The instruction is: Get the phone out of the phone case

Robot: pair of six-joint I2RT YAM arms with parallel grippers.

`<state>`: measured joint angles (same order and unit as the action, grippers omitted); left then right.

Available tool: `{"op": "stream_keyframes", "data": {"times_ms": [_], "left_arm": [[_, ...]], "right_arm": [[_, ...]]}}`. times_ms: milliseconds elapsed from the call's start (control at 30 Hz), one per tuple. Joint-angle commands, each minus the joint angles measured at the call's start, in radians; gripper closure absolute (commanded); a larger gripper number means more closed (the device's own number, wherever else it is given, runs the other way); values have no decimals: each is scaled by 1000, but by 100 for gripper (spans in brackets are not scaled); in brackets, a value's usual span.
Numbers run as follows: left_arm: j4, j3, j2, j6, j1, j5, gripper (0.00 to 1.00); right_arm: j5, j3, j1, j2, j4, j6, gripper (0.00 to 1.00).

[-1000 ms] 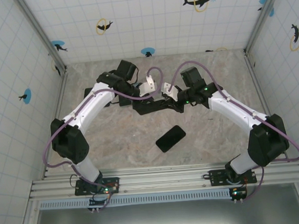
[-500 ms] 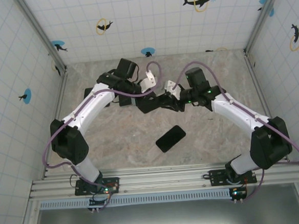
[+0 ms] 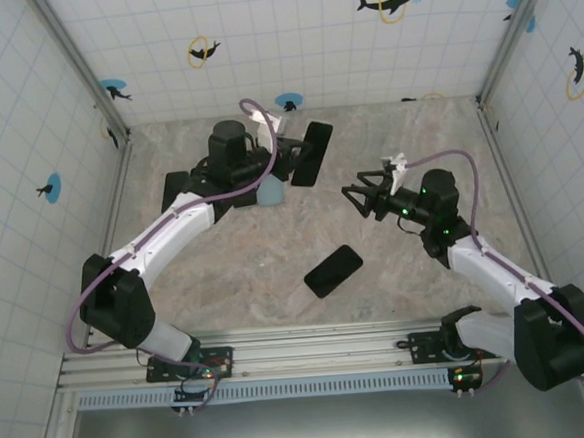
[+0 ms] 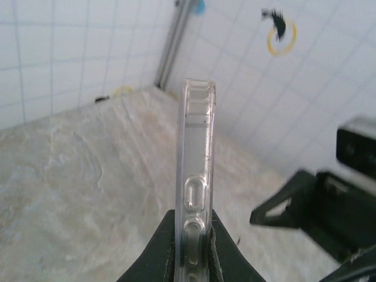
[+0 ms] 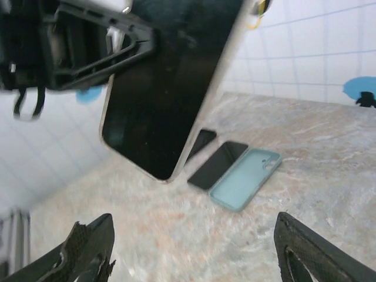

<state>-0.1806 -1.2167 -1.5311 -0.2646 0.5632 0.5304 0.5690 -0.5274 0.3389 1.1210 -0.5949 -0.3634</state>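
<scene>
The clear phone case [image 3: 308, 154] is held up in the air over the far half of the table [image 3: 226, 274], not touching it. In the right wrist view its broad face is dark and glossy inside a pale rim, tilted, with the upper end leaning right. In the left wrist view it stands edge-on and upright, its side buttons visible through the clear plastic.

The left gripper [image 4: 192, 230] is clamped on the case's side edge, one finger [image 4: 166, 238] pressed against each flat side.

The right gripper [image 5: 197, 251] hangs just to the right of the case and apart from it, its jaws spread wide with nothing between them.

On the table below, a teal case [image 5: 245, 176] lies flat with a black phone [image 5: 218, 165] just beside it. A second black phone [image 3: 333, 270] lies alone nearer the arm bases, well apart from both grippers.
</scene>
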Motion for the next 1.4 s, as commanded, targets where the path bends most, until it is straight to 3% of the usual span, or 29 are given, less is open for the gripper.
{"op": "stream_keyframes", "data": {"times_ms": [0,167,367,467,533,733,933,1367], "left_arm": [[-307,66,44,-290,17,-108,95],[-480,117,10,-482,45,-198,95],[-662,139,-48,-673,88,-303,92],[-668,111,-93,-777,111,-354,94],[-656,94,-119,-852,132,-405,100],[-745,100,-154,-924,165,-456,100],[-824,105,-193,-1035,182,-479,100],[-846,113,-199,-1069,198,-493,100]], "right_arm": [[-132,63,-5,-23,-272,-371,28],[-281,122,26,-25,-390,-618,30],[-409,157,125,-8,-458,-768,32],[-449,169,161,24,-524,-825,34],[-439,158,179,54,-568,-836,36],[-421,143,198,118,-672,-862,41],[-419,126,209,182,-752,-900,55],[-373,80,207,257,-835,-928,72]]}}
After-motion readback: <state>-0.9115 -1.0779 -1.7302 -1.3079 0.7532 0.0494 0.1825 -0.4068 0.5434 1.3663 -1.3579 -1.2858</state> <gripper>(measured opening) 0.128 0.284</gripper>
